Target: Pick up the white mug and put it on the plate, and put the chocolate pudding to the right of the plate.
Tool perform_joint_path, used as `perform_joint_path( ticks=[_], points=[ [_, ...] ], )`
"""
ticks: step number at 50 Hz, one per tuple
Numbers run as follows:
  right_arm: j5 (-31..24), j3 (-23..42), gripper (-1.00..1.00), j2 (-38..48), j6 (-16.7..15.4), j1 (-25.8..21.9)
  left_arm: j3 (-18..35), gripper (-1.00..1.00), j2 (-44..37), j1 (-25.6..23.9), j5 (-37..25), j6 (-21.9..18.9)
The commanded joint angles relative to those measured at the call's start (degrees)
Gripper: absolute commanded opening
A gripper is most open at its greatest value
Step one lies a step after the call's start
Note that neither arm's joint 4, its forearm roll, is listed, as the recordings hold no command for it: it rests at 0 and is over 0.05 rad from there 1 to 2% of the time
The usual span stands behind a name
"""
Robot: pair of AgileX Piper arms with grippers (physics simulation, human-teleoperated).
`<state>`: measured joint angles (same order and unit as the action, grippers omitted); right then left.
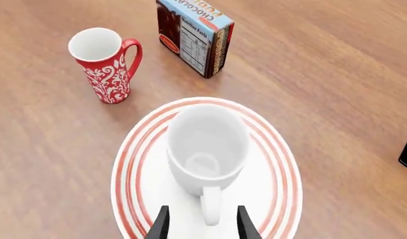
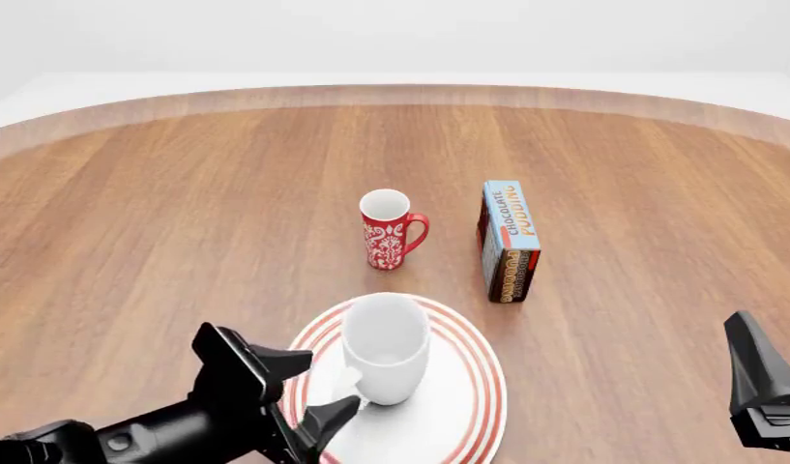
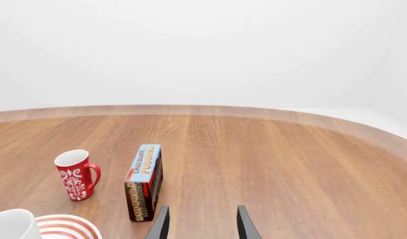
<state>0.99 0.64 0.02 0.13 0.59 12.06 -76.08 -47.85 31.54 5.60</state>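
Note:
The white mug (image 1: 206, 144) stands upright on the red-ringed plate (image 1: 276, 164), its handle towards my left gripper (image 1: 203, 221). That gripper is open, with one finger on each side of the handle and a gap to it. In the front view the mug (image 2: 386, 348) and plate (image 2: 479, 387) are at the near middle, with the left gripper (image 2: 310, 391) just left of the mug. The chocolate pudding (image 2: 511, 242) stands on its edge beyond the plate's right side, and also shows in the left wrist view (image 1: 197, 37) and right wrist view (image 3: 145, 181). My right gripper (image 3: 202, 224) is open and empty, low at the front view's right edge (image 2: 762, 382).
A slim red mug with a white floral pattern (image 2: 388, 232) stands upright beyond the plate, left of the pudding box; it also shows in the left wrist view (image 1: 103, 64) and right wrist view (image 3: 75, 174). The wooden table's curved far edge (image 2: 395, 92) runs across the back.

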Motion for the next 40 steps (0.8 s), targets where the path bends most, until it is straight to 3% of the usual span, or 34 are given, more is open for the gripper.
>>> perform_joint_path(
  ticks=[1, 19, 23, 40],
  points=[
    [-0.01, 0.00, 1.00, 0.00, 0.01, 0.02, -0.84, 1.00, 7.37, 1.16, -3.42, -0.58],
    [-0.01, 0.00, 1.00, 0.00, 0.01, 0.02, -0.63, 1.00, 20.50, 3.68, -11.66, -1.93],
    [0.01, 0.00, 1.00, 0.00, 0.01, -0.01, -1.42, 1.00, 27.81, 8.36, -15.28, -3.01],
    [0.00, 0.00, 1.00, 0.00, 0.01, 0.02, -2.23, 1.00, 45.29, 19.82, -24.59, -4.17]
  ],
)
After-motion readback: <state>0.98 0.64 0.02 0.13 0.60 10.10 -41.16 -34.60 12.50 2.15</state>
